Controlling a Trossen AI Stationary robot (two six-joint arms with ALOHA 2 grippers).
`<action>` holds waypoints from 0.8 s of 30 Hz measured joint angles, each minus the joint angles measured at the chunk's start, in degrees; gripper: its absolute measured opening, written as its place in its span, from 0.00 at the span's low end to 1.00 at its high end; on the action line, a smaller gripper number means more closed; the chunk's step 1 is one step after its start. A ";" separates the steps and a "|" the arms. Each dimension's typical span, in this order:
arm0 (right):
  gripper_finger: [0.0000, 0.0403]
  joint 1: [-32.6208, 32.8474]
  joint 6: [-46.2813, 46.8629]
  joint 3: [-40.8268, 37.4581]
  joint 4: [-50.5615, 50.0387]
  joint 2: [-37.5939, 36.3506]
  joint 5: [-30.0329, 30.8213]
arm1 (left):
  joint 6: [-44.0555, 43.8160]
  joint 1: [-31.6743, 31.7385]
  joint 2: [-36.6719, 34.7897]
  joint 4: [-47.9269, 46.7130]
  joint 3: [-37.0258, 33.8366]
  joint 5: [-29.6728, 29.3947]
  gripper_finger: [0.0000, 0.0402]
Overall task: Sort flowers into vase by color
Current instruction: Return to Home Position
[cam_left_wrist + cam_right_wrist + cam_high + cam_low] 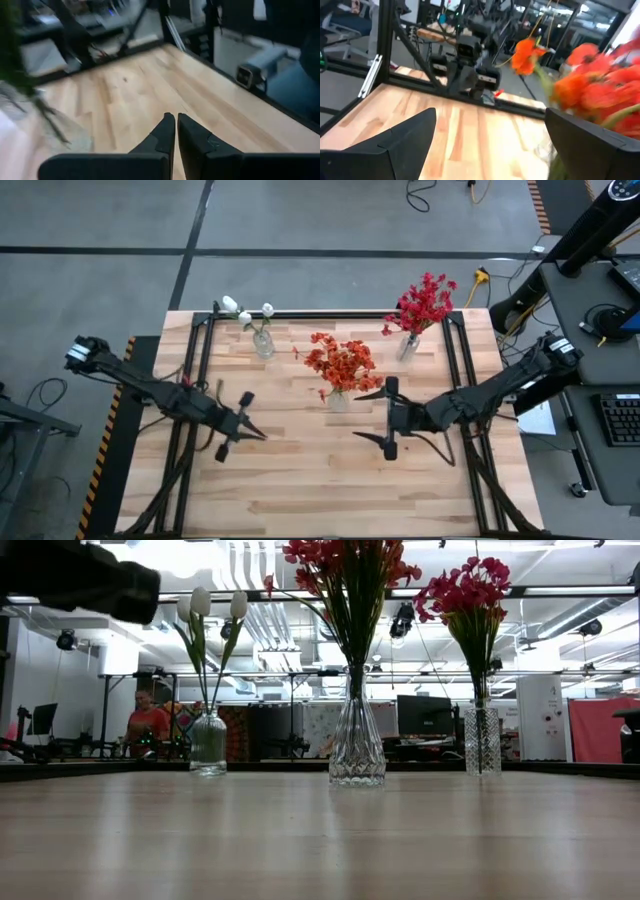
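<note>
Left gripper (258, 435) hangs over the table (300, 490) left of centre, fingers together. Right gripper (366, 416) is spread wide, just beside the vase (339, 399) of orange flowers (342, 363). White flowers (245, 313) are back left and red flowers (424, 302) back right, each in a vase.

My left arm (150, 392) and right arm (500, 386) are matte black, slender-linked (pale grey blocks at the shoulders); my fingers (165, 134) are dark tapered wedges.

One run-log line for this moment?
white flowers in far-left vase | orange flowers in centre vase | red flowers in far-right vase | left gripper jaws shut, empty | right gripper jaws open, empty
</note>
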 joint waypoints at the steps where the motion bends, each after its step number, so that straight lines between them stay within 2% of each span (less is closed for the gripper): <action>1: 0.91 0.04 -0.87 -0.26 0.10 -0.76 0.02 | 0.38 0.75 -2.30 1.51 -2.10 0.03 0.01; 7: 0.91 -0.17 -3.36 -5.21 0.96 -6.72 0.04 | 1.78 5.84 -15.81 5.25 -11.40 2.83 0.00; 11: 0.91 -1.18 -2.76 -11.37 8.51 -10.79 -0.91 | 2.07 9.50 -21.81 4.82 -14.12 4.62 0.00; 17: 0.91 -5.71 -1.10 -17.68 14.89 -15.39 -7.38 | 4.74 17.15 -26.44 0.58 -14.88 6.37 0.00; 20: 0.91 -7.68 -1.23 -19.09 15.20 -16.58 -7.96 | 4.78 21.20 -28.19 -1.20 -14.88 10.16 0.00; 24: 0.91 -8.57 -2.85 -21.78 15.18 -19.14 -8.58 | 4.00 24.99 -29.86 -4.30 -14.86 11.63 0.00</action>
